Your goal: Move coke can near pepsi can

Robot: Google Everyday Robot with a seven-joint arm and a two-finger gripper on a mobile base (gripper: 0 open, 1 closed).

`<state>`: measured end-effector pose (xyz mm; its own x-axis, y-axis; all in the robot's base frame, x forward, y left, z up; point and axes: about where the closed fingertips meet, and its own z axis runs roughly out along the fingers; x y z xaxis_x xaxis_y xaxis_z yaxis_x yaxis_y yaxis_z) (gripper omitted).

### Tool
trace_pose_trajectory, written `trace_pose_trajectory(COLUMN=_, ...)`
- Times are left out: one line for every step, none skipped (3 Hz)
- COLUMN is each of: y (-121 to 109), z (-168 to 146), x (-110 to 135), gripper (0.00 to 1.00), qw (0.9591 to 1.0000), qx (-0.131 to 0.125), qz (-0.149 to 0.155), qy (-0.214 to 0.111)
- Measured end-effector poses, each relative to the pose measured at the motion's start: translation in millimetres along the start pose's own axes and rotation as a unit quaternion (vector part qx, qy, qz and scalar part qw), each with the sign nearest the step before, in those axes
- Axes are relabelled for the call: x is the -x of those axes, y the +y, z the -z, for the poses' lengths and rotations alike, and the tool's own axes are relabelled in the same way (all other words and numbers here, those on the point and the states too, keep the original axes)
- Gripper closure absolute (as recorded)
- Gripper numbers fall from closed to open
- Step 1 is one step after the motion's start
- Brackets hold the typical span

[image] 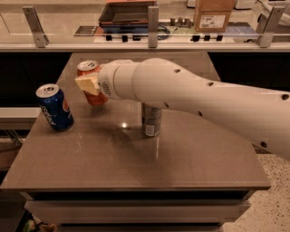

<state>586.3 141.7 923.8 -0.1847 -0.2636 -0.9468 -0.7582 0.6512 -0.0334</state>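
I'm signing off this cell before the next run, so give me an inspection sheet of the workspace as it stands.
Surface: brown table top, glossy, with one small glare spot.
Job's things: coke can at the back left, tilted, against the tool; pepsi can standing near the left edge, apart from the coke can.
Clutter: slim silver-grey can upright mid-table, its top hidden behind the arm.
Grippers: tool at the coke can's front side, on the white arm that reaches in from the right.
Cables: a dark one on the counter behind, beside the tray.
Surroundings: counter behind with metal rail posts, a cardboard box and a dark tray.
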Motion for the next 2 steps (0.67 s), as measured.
trace_pose_trajectory(y=1.4, z=1.0, x=2.3, gripper=0.0, qw=1.0, qx=0.0, qz=0.002, qy=-0.001)
trace_pose_trajectory(y=1.5, z=1.0, x=2.4, gripper=0.0, qw=1.0, qx=0.0, qz=0.002, qy=-0.001)
